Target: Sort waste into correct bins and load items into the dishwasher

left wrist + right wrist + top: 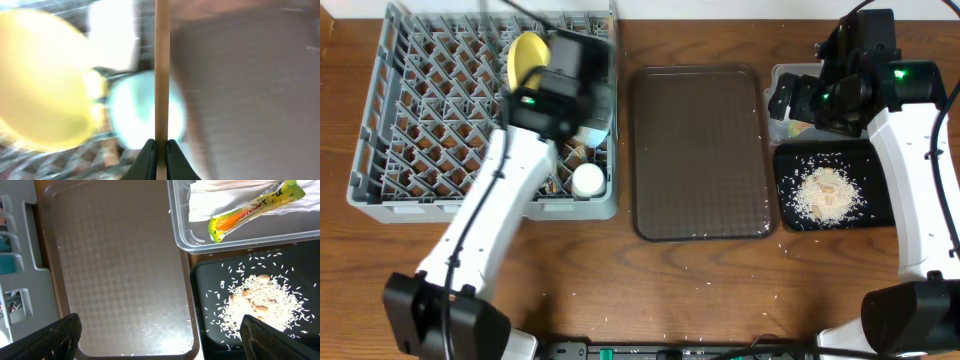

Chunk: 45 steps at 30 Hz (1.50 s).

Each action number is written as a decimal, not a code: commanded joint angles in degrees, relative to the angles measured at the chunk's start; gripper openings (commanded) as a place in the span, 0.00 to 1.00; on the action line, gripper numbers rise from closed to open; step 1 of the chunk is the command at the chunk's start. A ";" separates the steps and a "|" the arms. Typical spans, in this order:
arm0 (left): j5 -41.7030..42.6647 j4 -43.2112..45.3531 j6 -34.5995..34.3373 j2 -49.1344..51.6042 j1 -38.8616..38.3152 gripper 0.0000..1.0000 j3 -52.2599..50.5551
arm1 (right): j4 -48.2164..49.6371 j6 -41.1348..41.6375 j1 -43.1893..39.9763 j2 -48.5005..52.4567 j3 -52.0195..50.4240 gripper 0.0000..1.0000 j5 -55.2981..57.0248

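Left gripper (160, 146) is clamped on a wooden chopstick (161, 75) over the grey dish rack (380, 160). Dropped here, it may slip through the grid or knock the yellow plate (525, 55). Right gripper (165, 335) hangs wide apart.

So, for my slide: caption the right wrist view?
Snack wrapper and napkin in clear tub; rice crumbs on black tray beside it.

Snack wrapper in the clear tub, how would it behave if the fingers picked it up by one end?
The snack wrapper looks thin and creased, so it would probably sag and weigh very little. Its glossy printed film may be slippery to pinch. It lies on the white napkin in the clear tub, so a low grab could lift that too.
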 commanded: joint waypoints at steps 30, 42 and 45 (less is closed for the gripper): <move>-3.96 -12.39 -4.96 -23.10 4.90 0.86 0.90 | -0.04 -0.48 0.22 0.09 0.26 0.99 0.35; -4.28 -24.24 -4.96 -30.58 4.87 0.88 0.79 | -0.04 -0.48 0.22 0.09 0.26 0.99 0.35; -4.72 -22.86 -4.94 -32.57 5.73 0.88 -2.27 | -0.04 -0.48 0.22 0.09 0.26 0.99 0.35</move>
